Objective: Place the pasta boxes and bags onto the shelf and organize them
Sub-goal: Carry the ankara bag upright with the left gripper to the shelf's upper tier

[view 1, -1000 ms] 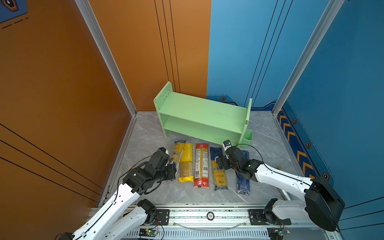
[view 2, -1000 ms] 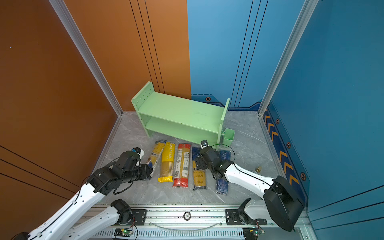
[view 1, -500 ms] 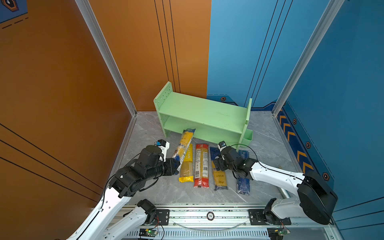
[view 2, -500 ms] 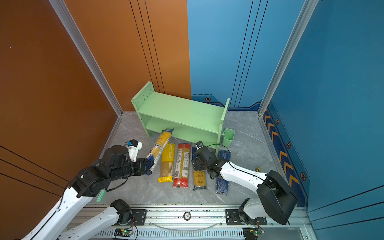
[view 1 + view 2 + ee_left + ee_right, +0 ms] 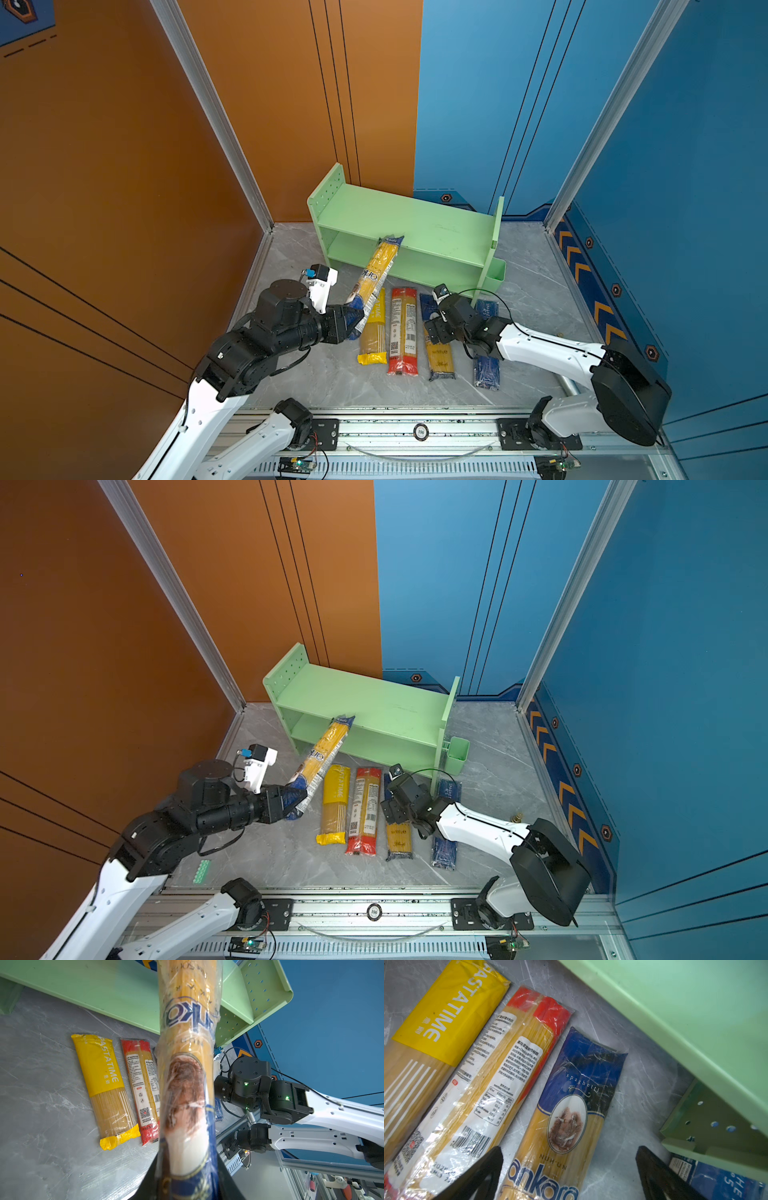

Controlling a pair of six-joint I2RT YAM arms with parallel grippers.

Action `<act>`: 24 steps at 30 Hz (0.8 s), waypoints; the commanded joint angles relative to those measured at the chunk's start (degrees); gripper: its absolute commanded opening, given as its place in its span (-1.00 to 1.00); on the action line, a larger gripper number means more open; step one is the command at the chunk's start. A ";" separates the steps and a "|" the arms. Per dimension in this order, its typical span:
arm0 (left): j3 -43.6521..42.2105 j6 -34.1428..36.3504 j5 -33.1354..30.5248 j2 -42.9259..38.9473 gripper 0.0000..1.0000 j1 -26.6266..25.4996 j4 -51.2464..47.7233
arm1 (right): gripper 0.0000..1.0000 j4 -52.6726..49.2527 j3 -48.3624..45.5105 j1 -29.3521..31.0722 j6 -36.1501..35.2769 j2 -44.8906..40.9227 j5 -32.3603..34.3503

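My left gripper point(image 5: 353, 320) point(image 5: 297, 798) point(image 5: 187, 1184) is shut on the dark blue end of a yellow-and-dark-blue spaghetti bag point(image 5: 376, 270) point(image 5: 324, 750) point(image 5: 187, 1043). The bag is lifted and tilted, its far end at the front edge of the light green shelf point(image 5: 415, 220) point(image 5: 374, 704). On the floor lie a yellow bag point(image 5: 374, 332), a red-ended clear bag point(image 5: 403, 332), a second yellow-and-blue bag point(image 5: 440, 357) point(image 5: 571, 1105) and a dark blue box point(image 5: 486, 365) point(image 5: 716, 1180). My right gripper point(image 5: 432, 328) point(image 5: 569, 1172) hangs open just above the second yellow-and-blue bag.
A small green bin point(image 5: 457, 754) hangs on the shelf's right end. A pale green strip point(image 5: 202, 870) lies on the floor at the left, a small gold item point(image 5: 516, 817) at the right. Walls close in on three sides; the arm rail point(image 5: 415, 432) runs along the front.
My left gripper has raised its bag off the floor and swung its far end up to the shelf. My right gripper has stayed over the second yellow-and-blue bag.
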 commanded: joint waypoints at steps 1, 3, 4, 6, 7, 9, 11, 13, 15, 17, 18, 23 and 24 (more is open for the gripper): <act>7.53 5.36 0.75 1.64 -1.00 1.28 10.55 | 0.95 -2.23 1.65 0.37 -1.07 1.09 -0.43; 10.90 7.18 0.45 4.16 -1.00 2.22 10.53 | 0.95 -2.39 1.80 0.38 -1.28 1.48 -0.56; 12.28 7.92 0.50 5.29 -1.00 2.77 10.55 | 0.95 -2.41 1.90 0.39 -1.29 1.63 -0.67; 15.23 9.63 1.12 8.31 -1.00 4.20 10.85 | 0.95 -2.41 2.02 0.47 -1.38 1.99 -0.86; 16.28 9.95 1.72 9.57 -1.00 5.04 11.23 | 0.95 -2.48 2.09 0.53 -1.46 2.13 -0.97; 18.65 10.45 3.29 12.47 -1.00 7.15 11.97 | 0.95 -2.58 2.23 0.61 -1.66 2.48 -1.13; 19.89 10.90 4.42 14.74 -1.00 9.03 13.34 | 0.95 -2.74 2.11 0.63 -2.00 2.63 -1.32; 20.51 10.45 5.74 16.87 -1.00 11.56 15.04 | 0.95 -2.76 2.02 0.73 -2.17 2.89 -1.39; 21.33 10.29 7.93 18.91 -1.00 14.43 16.95 | 0.95 -2.93 2.15 0.74 -2.35 3.12 -1.48; 22.68 9.96 8.52 20.71 -1.00 16.64 18.13 | 0.95 -3.13 2.29 0.74 -2.51 3.33 -1.60; 23.84 10.10 8.74 21.66 -1.00 17.71 18.29 | 0.95 -3.20 2.37 0.82 -2.61 3.41 -1.60; 29.33 11.11 9.76 25.70 -1.00 20.49 18.29 | 0.95 -3.00 2.42 0.82 -2.54 4.07 -1.65; 30.16 11.50 9.83 26.33 -1.00 20.83 18.21 | 0.95 -2.94 2.48 0.82 -2.51 4.34 -1.72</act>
